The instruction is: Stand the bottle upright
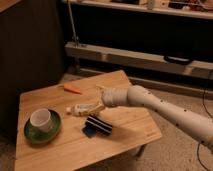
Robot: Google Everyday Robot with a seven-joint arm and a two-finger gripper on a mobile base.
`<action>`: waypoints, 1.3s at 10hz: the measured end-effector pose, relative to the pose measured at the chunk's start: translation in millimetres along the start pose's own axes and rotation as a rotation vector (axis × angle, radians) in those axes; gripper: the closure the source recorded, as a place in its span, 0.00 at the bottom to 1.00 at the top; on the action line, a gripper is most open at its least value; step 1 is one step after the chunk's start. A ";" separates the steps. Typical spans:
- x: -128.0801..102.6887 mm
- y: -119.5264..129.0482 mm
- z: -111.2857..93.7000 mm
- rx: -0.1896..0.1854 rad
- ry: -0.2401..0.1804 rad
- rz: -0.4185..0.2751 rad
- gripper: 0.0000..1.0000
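Bottle (82, 108) lying flat on wooden tabletop (60, 150), my gripper (101, 100) high above the table, jaws spread apart, black striped block (98, 126) nearby

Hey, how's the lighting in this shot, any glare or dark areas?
Camera view: dim, warm light, dark background; the tabletop is well lit. The gripper, jaws open well above the tabletop, is evenly lit, without glare.

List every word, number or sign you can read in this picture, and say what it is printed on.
None can be read.
The bottle has a pale label: print too blurred to read.
The hand, well above the tabletop: no lettering visible.
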 end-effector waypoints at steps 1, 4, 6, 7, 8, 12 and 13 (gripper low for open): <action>3.0 -5.5 10.8 0.025 0.082 0.016 0.20; 36.6 -13.2 28.7 0.080 0.221 0.067 0.20; 51.5 -16.4 26.9 0.087 0.238 0.084 0.20; 60.6 -16.6 25.9 0.082 0.239 0.081 0.20; 65.4 -17.1 27.7 0.070 0.238 0.074 0.20; 90.2 -21.3 43.7 -0.022 0.272 0.007 0.20; 96.1 -22.8 44.9 -0.030 0.278 0.000 0.20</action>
